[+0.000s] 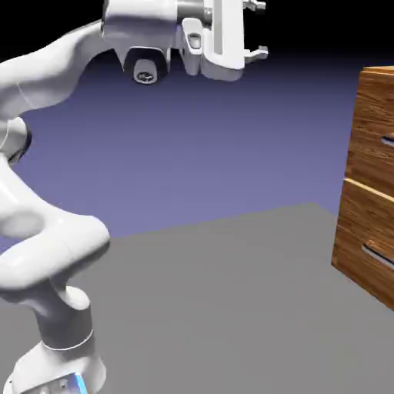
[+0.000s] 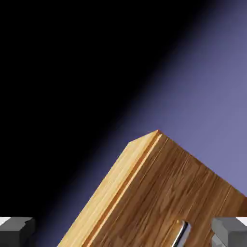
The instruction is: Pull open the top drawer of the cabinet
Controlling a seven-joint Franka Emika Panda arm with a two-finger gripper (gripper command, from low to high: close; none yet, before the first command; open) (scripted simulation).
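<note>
Grey fingertips frame the hand view's bottom corners: the claw hangs wide open, empty, high above the surface, well apart from the cabinet (right edge), whose top drawer sits shut.

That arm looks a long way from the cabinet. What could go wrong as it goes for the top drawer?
The gripper hangs open, high above and well left of the cabinet, so it must descend a lot; it might strike the cabinet's top edge.

Two similar silver handles show: the top drawer's handle and the lower handle. It could catch the wrong one.

In the hand view the cabinet appears tilted, with the handle near one fingertip, so the fingers might miss the bar.
</note>
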